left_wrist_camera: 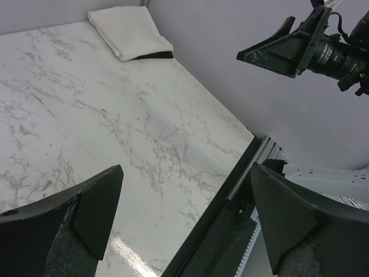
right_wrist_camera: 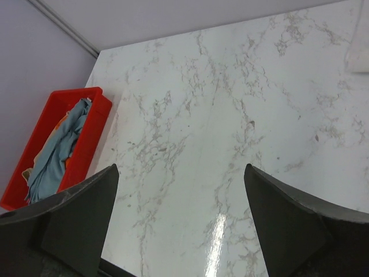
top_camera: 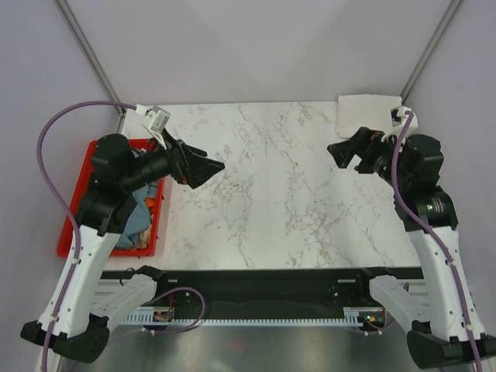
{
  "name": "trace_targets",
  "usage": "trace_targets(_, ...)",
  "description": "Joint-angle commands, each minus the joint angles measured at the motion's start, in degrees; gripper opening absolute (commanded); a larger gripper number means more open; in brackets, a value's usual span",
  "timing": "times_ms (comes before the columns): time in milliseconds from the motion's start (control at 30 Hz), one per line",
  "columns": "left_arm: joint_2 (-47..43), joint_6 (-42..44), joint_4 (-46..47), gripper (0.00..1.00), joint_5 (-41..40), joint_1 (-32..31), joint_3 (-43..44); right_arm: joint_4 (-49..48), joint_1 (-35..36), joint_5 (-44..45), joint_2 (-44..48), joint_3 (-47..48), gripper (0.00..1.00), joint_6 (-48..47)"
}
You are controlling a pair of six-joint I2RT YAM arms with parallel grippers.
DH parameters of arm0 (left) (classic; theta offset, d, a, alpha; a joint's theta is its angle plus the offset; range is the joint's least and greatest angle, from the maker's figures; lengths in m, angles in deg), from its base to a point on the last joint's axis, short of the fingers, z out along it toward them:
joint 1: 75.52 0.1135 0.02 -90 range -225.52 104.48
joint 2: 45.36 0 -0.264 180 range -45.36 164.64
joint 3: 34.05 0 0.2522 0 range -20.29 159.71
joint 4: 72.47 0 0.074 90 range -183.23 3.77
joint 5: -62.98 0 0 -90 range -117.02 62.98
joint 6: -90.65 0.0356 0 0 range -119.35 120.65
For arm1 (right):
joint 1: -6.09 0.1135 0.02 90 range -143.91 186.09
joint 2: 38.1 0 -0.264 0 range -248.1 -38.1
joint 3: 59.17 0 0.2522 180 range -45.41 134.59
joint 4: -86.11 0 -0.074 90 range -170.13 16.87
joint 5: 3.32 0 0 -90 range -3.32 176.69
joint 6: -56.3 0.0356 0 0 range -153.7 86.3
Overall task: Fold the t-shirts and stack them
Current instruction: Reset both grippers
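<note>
A folded cream-white t-shirt point(top_camera: 366, 115) lies at the far right corner of the marble table; in the left wrist view point(left_wrist_camera: 130, 31) a black shirt edge point(left_wrist_camera: 151, 56) shows under it. Several unfolded t-shirts, grey-blue point(top_camera: 141, 215) on top with orange and tan beneath, lie in the red crate point(top_camera: 77, 205) left of the table; the grey-blue one also shows in the right wrist view point(right_wrist_camera: 55, 153). My left gripper point(top_camera: 208, 167) is open and empty above the table's left side. My right gripper point(top_camera: 341, 151) is open and empty above the right side, near the folded stack.
The marble table point(top_camera: 271, 186) lies between both arms. The red crate also shows in the right wrist view point(right_wrist_camera: 92, 130). Metal frame posts point(top_camera: 89, 54) stand at the back corners. A black rail point(top_camera: 256, 283) runs along the near edge.
</note>
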Motion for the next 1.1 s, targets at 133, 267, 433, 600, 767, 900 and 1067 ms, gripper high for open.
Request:
trace_targets(133, -9.1, -2.8, -0.5, 1.0, -1.8, 0.3, -10.2, 8.7, 0.0, 3.7, 10.7, -6.5, 0.98, 4.1)
trace_targets(267, -12.6, -2.8, -0.5, 1.0, -3.5, 0.3, -13.1, 11.1, 0.0, 4.1, 10.6, -5.0, 0.98, 2.4)
trace_targets(433, -14.9, -3.0, -0.5, 1.0, -3.8, 0.3, -14.4, 11.3, 0.1, 6.8, 10.8, -4.0, 0.98, 2.1)
trace_targets(600, -16.1, -3.6, -0.5, 1.0, -3.6, 0.3, -14.8, 11.5, 0.1, 7.0, 10.7, -3.2, 0.98, 2.6)
trace_targets(767, -16.8, -3.8, -0.5, 1.0, -3.7, 0.3, -15.2, 12.0, 0.0, 7.7, 11.1, -3.2, 0.98, 2.5)
trace_targets(900, -16.7, -4.2, -0.6, 1.0, -3.4, 0.3, -15.3, 12.5, 0.0, 7.7, 11.4, -3.3, 0.98, 2.7)
trace_targets(1067, -16.7, -4.0, -0.5, 1.0, -3.6, 0.3, -15.4, 13.3, 0.1, 9.3, 12.0, -3.8, 0.98, 2.6)
